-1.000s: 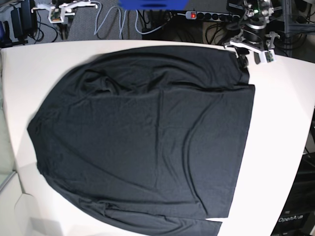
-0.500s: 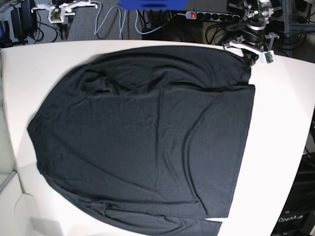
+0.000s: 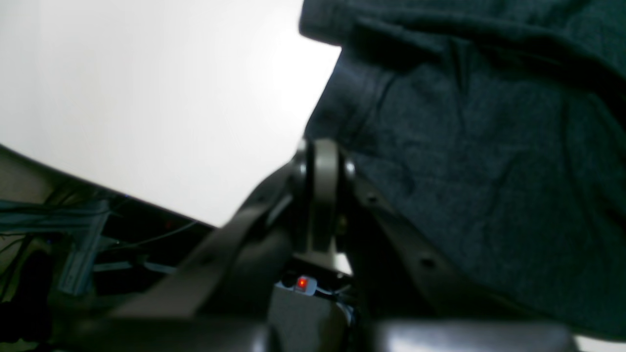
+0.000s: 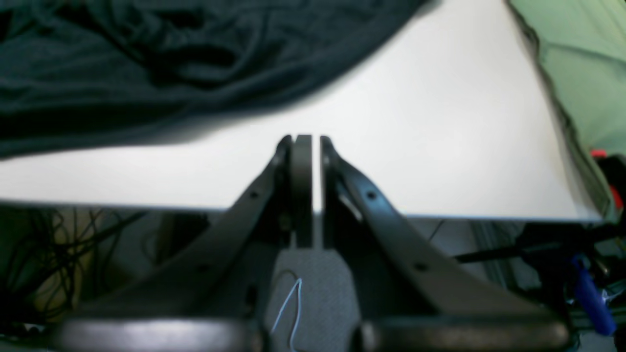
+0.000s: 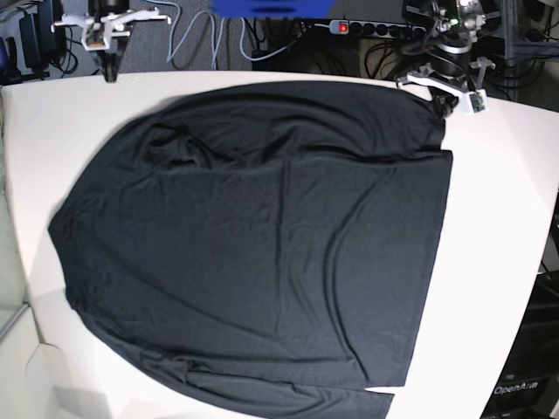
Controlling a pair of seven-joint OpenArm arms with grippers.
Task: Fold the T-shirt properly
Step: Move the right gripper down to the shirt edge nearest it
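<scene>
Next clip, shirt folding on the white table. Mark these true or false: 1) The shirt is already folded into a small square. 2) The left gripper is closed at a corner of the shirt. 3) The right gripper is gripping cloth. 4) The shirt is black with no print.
1) False. The T-shirt lies spread across the table, not yet folded small.
2) True. The left gripper is shut on the shirt's edge at the far corner.
3) False. The right gripper is shut, over bare table, clear of the cloth.
4) True. Plain black, no print visible.
</scene>
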